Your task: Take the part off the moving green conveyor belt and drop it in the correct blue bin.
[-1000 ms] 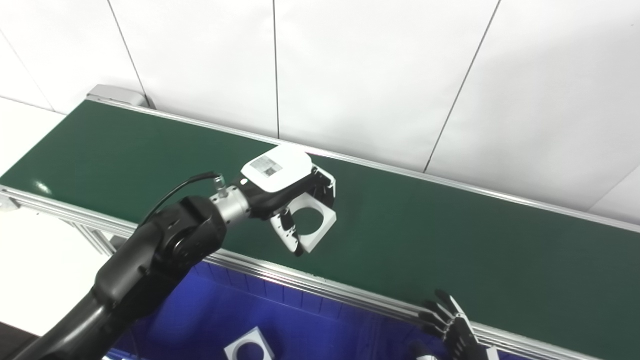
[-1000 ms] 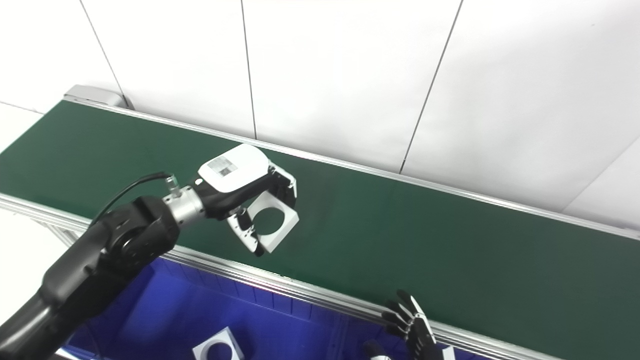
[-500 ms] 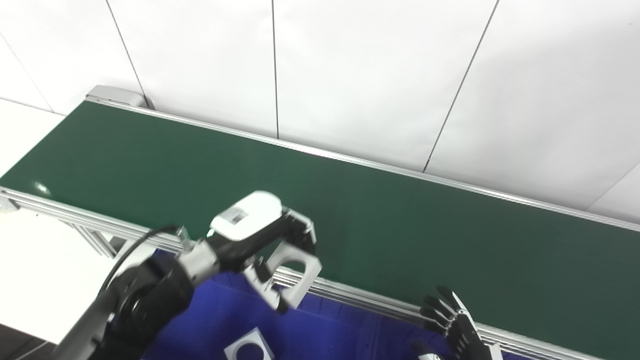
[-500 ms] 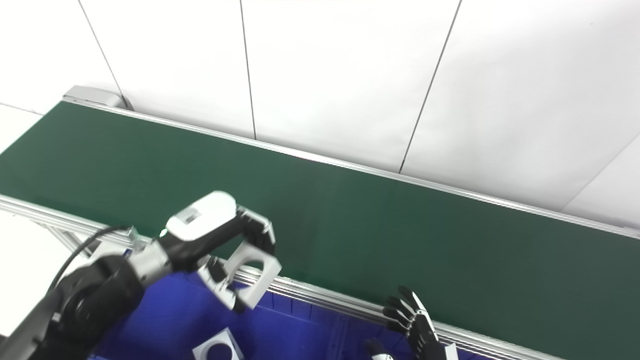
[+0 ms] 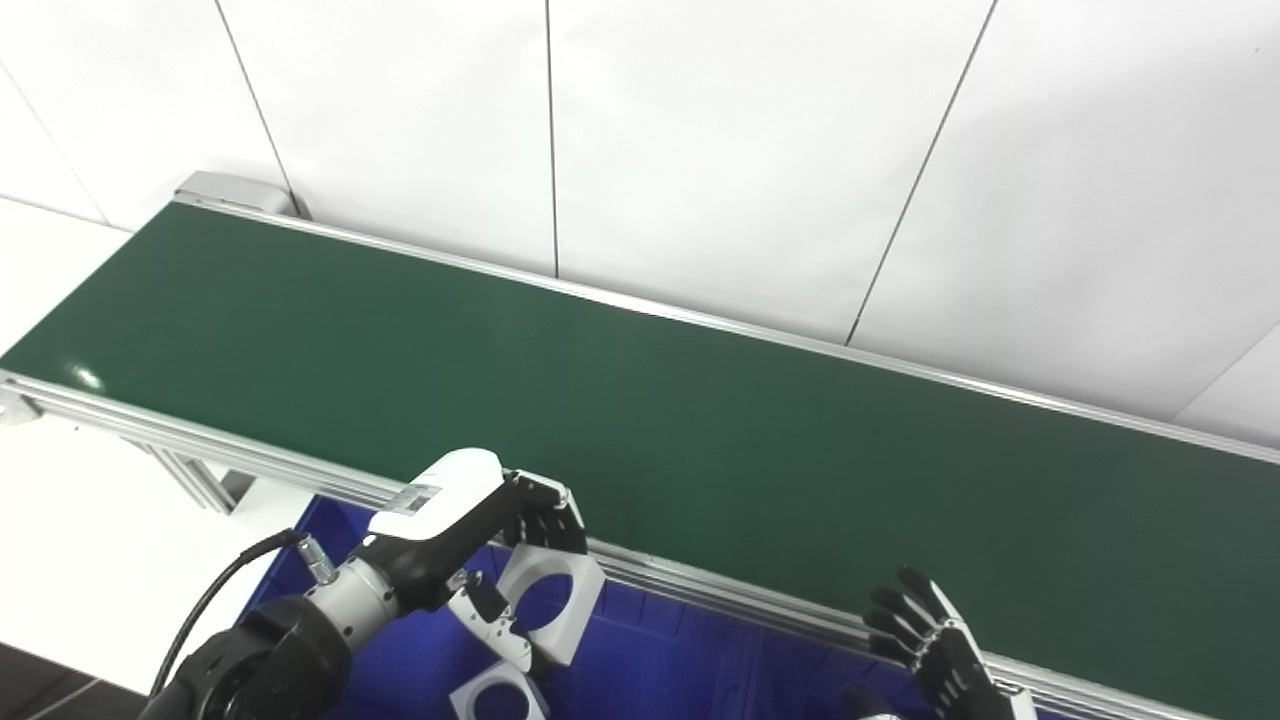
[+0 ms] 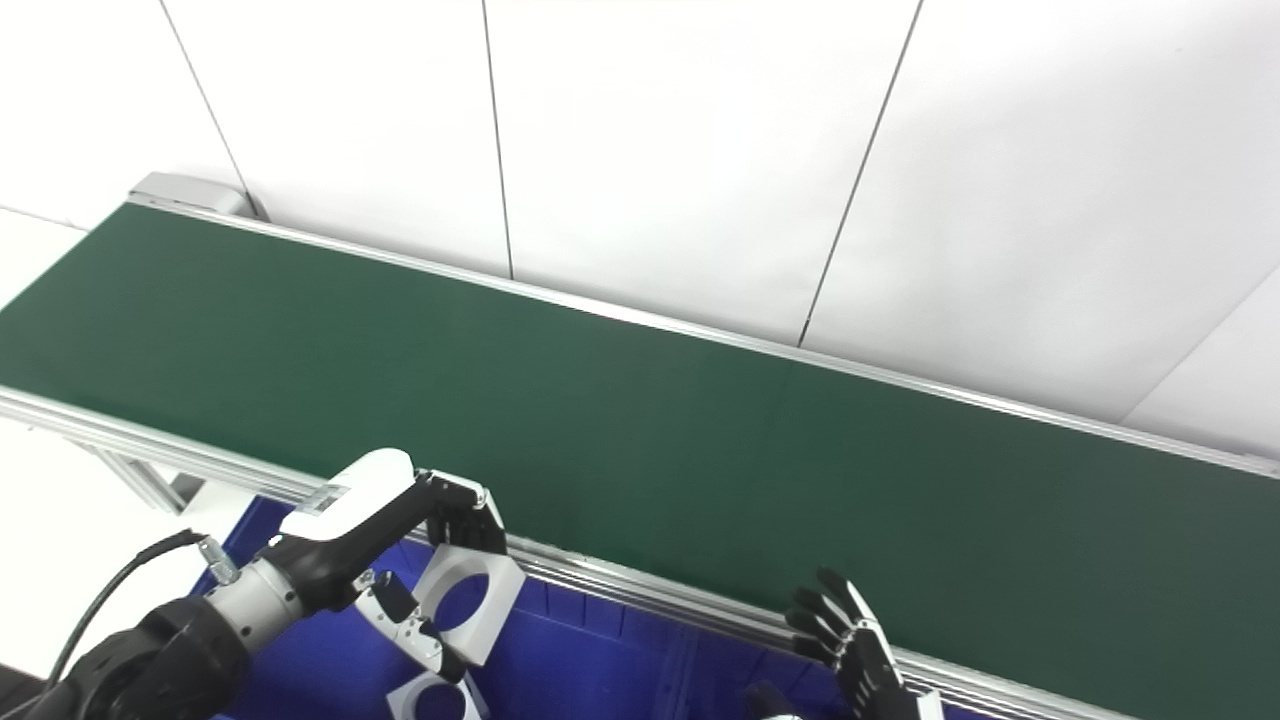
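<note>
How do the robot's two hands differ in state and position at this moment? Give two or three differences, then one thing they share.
The left hand is shut on a white square part with a round hole; the right hand holds nothing, its fingers spread apart.
The left hand is over the blue bin, where another white part lies; the right hand waits by the rail of the conveyor belt.
The left hand shows fully; the right is partly cut off at the picture's bottom edge.
Both sit at the belt's near side.

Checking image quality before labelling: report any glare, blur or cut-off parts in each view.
Left eye view: small glare spot on the belt near its left end; left hand and held part sharp. Right eye view: no glare spot; right hand cut by the bottom edge.
</note>
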Tool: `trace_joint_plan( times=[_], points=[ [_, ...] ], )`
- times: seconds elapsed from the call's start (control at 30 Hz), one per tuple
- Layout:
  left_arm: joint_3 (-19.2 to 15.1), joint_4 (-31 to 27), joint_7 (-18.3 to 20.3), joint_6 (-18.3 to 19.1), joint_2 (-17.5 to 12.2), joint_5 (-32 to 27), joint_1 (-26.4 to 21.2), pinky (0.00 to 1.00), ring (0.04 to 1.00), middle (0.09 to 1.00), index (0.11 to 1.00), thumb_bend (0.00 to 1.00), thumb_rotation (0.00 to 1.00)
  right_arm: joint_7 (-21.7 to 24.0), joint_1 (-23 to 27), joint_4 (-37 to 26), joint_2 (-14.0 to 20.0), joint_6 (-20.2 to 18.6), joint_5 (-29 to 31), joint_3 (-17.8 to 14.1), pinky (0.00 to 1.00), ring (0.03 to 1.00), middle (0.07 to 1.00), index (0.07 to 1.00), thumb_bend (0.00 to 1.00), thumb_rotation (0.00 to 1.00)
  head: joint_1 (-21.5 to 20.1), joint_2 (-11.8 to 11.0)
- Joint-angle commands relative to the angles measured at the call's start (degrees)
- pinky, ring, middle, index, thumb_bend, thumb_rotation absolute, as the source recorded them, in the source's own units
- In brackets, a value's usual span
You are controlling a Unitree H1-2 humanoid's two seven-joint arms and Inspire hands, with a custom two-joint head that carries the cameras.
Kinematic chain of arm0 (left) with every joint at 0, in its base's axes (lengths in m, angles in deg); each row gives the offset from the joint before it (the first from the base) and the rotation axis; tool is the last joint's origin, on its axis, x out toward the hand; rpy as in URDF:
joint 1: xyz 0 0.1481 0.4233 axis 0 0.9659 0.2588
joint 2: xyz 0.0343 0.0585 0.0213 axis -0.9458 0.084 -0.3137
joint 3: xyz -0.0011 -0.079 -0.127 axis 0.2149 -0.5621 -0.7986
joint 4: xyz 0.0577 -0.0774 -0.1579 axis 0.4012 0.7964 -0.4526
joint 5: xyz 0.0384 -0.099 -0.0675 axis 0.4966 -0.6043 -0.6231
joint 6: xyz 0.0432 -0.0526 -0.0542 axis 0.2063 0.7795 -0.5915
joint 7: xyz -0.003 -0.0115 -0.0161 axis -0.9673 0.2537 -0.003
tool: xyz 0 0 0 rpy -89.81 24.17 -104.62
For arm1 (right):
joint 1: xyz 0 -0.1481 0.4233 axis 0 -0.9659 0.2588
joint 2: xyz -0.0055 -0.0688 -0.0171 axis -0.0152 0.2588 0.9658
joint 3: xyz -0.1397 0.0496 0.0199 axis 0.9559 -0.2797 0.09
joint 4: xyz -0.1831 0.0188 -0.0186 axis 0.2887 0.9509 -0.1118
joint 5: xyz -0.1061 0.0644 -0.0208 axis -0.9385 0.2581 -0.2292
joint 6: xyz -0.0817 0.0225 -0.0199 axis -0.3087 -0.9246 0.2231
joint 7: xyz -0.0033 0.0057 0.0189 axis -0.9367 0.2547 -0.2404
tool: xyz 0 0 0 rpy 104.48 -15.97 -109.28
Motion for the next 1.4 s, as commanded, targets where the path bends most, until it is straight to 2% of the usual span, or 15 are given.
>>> trace_joint_plan(
  times=[0.0, 0.03, 0.2, 0.4, 0.43, 0.57, 0.87, 1.37],
  points=[
    [-0.87, -1.36, -2.33, 0.03, 0.45, -0.41, 0.16, 0.41, 0.414, 0.465, 0.517, 0.50, 0.00, 0.48, -0.01, -2.67, 0.30, -1.08, 0.90, -0.49, 0.72, 0.779, 0.822, 0.895, 0.56, 0.44, 0.10, 1.00],
    [-1.03, -0.98, -2.66, 0.10, 0.74, -0.58, 0.53, 0.41, 0.413, 0.466, 0.517, 0.50, 0.00, 0.53, 0.03, -2.87, 0.46, -1.23, 1.08, -0.67, 0.72, 0.779, 0.822, 0.895, 0.56, 0.44, 0.24, 1.96],
    [-1.14, 2.94, -5.00, -1.05, 2.26, -1.99, 1.62, 0.39, 0.416, 0.487, 0.514, 0.50, 0.00, 0.78, 0.42, -2.96, 1.12, -1.30, 2.03, -1.41, 0.71, 0.771, 0.815, 0.887, 0.59, 0.47, 0.59, 3.99],
    [-0.30, 7.66, -7.92, -2.40, 3.50, -1.90, 2.02, 0.40, 0.423, 0.494, 0.510, 0.50, 0.00, 1.05, 0.90, -2.83, 1.70, -1.63, 2.31, -2.16, 0.70, 0.761, 0.808, 0.876, 0.62, 0.51, 1.38, 5.44],
    [-0.08, 8.24, -8.10, -2.20, 3.64, -1.74, 2.07, 0.39, 0.421, 0.494, 0.511, 0.50, 0.00, 1.11, 0.96, -2.91, 1.71, -1.83, 2.50, -2.32, 0.70, 0.760, 0.807, 0.875, 0.62, 0.51, 1.74, 6.30],
    [0.80, 9.84, -8.40, -0.35, 4.25, -1.06, 2.38, 0.39, 0.422, 0.499, 0.510, 0.50, 0.00, 1.21, 1.21, -3.26, 1.59, -2.58, 2.96, -2.91, 0.70, 0.752, 0.800, 0.871, 0.64, 0.52, 2.47, 7.33],
    [2.75, 15.32, -12.51, -2.33, 3.70, 2.60, 2.77, 0.36, 0.391, 0.467, 0.528, 0.50, 0.00, 1.40, 1.76, -3.61, 1.12, -3.61, 2.96, -3.27, 0.68, 0.743, 0.793, 0.870, 0.66, 0.54, 2.87, 8.11],
    [4.25, 21.29, -14.80, -1.63, 2.98, 3.76, 1.60, 0.38, 0.396, 0.463, 0.532, 0.50, 0.00, 1.51, 1.69, -3.81, 0.64, -3.94, 3.61, -3.28, 0.68, 0.740, 0.790, 0.867, 0.67, 0.53, 2.76, 8.23]
  ],
)
